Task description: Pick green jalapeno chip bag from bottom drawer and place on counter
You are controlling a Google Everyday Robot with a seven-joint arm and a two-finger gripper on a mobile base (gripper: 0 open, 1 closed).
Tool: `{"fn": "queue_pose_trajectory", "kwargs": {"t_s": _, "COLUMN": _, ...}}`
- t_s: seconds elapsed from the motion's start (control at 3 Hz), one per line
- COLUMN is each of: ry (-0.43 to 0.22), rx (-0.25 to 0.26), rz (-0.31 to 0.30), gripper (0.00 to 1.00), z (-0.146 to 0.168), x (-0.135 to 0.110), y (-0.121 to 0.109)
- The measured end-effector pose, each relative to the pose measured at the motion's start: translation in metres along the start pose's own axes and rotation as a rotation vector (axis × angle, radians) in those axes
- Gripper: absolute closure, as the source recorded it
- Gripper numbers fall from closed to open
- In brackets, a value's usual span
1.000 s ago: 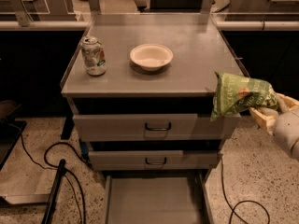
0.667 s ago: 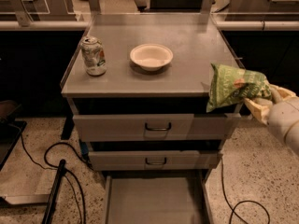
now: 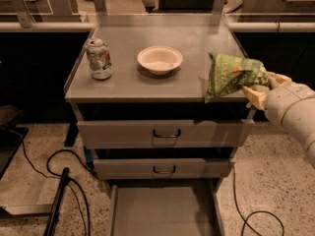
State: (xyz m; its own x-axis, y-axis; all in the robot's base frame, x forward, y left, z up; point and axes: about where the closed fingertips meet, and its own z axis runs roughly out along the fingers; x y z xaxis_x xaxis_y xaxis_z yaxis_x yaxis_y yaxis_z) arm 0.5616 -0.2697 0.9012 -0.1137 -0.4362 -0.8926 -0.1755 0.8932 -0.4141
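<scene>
**Chip bag held at the counter's edge**

The counter (image 3: 197,38) tops the cabinet, and the bottom drawer (image 3: 162,213) stands pulled out at 6 o'clock. At 3 o'clock the hand (image 3: 258,90) is clamped on the green jalapeno chip bag (image 3: 229,75), over the counter's rim. A white bowl (image 3: 160,59) sits near centre, with a soda can (image 3: 99,59) at 9 o'clock.

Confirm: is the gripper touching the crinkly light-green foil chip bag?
Touching. The camera view shows the gripper, at the grey metal counter's right edge, clamped on the light-green foil chip bag's right end.
</scene>
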Motion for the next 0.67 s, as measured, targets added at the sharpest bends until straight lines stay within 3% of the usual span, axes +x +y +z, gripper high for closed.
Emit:
{"fn": "queue_pose_trajectory", "kwargs": {"t_s": 0.33, "ry": 0.0, "rx": 0.0, "rz": 0.0, "gripper": 1.0, "z": 0.0, "x": 0.0, "y": 0.0}}
{"fn": "queue_pose_trajectory", "kwargs": {"t_s": 0.67, "ry": -0.012, "rx": -0.003, "rz": 0.071, "gripper": 1.0, "z": 0.016, "x": -0.014, "y": -0.011}}
